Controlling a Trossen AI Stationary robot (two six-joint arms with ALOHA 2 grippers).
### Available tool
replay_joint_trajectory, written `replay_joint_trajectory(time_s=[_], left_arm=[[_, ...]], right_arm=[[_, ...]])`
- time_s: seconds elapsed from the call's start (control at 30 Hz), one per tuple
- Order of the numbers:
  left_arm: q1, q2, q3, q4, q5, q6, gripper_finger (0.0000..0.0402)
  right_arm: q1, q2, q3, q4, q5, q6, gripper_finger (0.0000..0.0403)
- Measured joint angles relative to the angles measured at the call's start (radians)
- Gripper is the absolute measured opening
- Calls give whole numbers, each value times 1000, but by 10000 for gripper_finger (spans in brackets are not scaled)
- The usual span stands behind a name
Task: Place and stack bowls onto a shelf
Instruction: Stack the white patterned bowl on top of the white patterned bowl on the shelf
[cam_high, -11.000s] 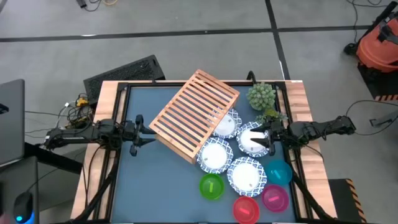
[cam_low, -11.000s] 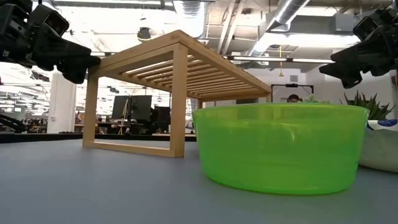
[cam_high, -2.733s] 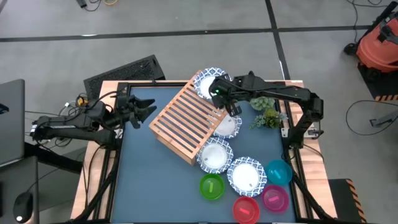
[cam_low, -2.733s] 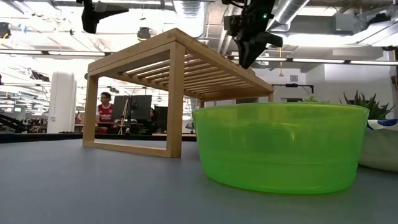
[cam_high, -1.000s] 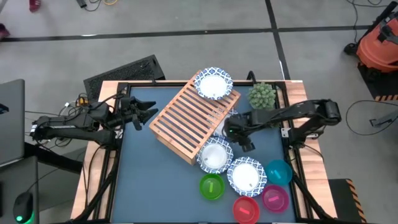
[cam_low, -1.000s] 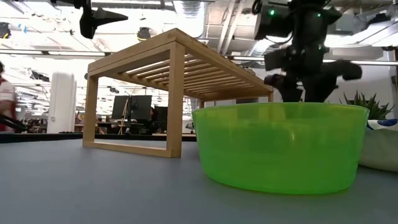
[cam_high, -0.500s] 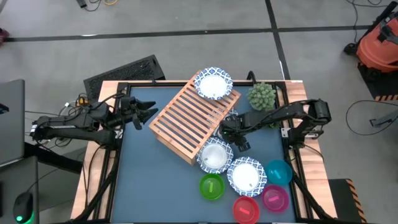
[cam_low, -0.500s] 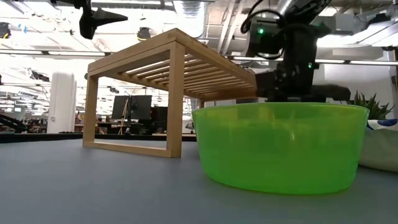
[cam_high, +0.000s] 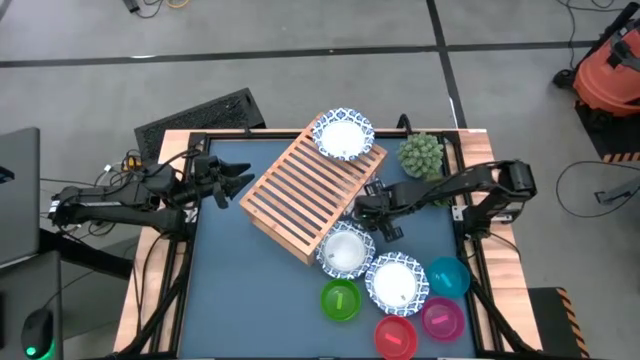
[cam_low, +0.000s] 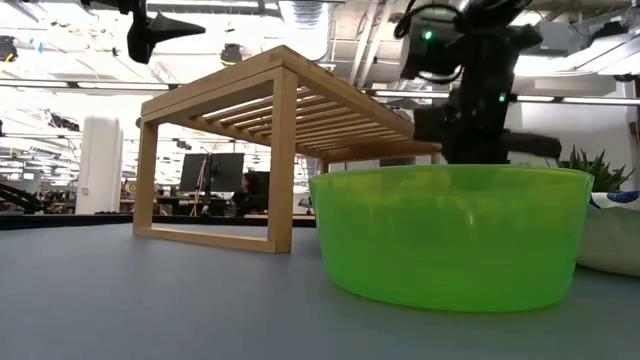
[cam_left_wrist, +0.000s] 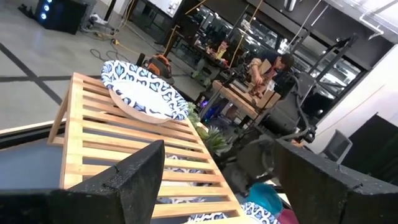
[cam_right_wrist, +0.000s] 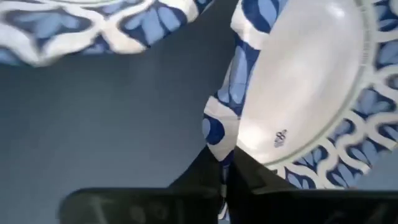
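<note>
The light-wood slatted shelf (cam_high: 315, 185) stands on the blue table, with one blue-rimmed white bowl (cam_high: 343, 135) resting on its far corner. My right gripper (cam_high: 376, 220) is low beside the shelf's right side, shut on another blue-rimmed bowl (cam_right_wrist: 298, 93). Two more such bowls (cam_high: 345, 250) (cam_high: 395, 283) sit on the table near it. Green (cam_high: 340, 300), red (cam_high: 397, 337), magenta (cam_high: 442, 318) and teal (cam_high: 447, 277) bowls sit by the near edge. My left gripper (cam_high: 238, 180) hangs open to the left of the shelf, above the table. My right gripper pinches the bowl's blue-patterned rim (cam_right_wrist: 219, 140) between its two fingers (cam_right_wrist: 202, 177). The fingers come down at it from above, slanting from the table's right. The white face of the bowl spreads out to one side of the fingers. A neighbouring bowl's rim (cam_right_wrist: 74, 25) lies close by.
A potted green plant (cam_high: 420, 155) stands at the table's far right, close to my right arm. The black frame and wooden border (cam_high: 470, 200) run round the tabletop. In the low view the green bowl (cam_low: 450, 235) fills the foreground before the shelf (cam_low: 290, 100).
My right gripper has come down and shifted a little toward the table's left, onto the bowl beside the shelf. The bowl on the shelf was on the table before, and the other bowls have stayed in place.
</note>
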Motion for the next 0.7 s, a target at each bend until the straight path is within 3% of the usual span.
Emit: replay_joint_trajectory(time_s=[0.17, 0.3, 0.53, 0.7], left_arm=[[0, 0, 0, -13, 0, 0, 281], [0, 0, 0, -14, -5, -3, 281], [0, 0, 0, -13, -24, -7, 281], [0, 0, 0, -13, -24, -14, 281]], right_arm=[[11, -100, 0, -84, -72, 49, 24], [10, -195, 1, -201, -207, 94, 22], [-17, -377, 16, -295, -693, 293, 25], [-47, -493, 76, -132, -956, 478, 23]])
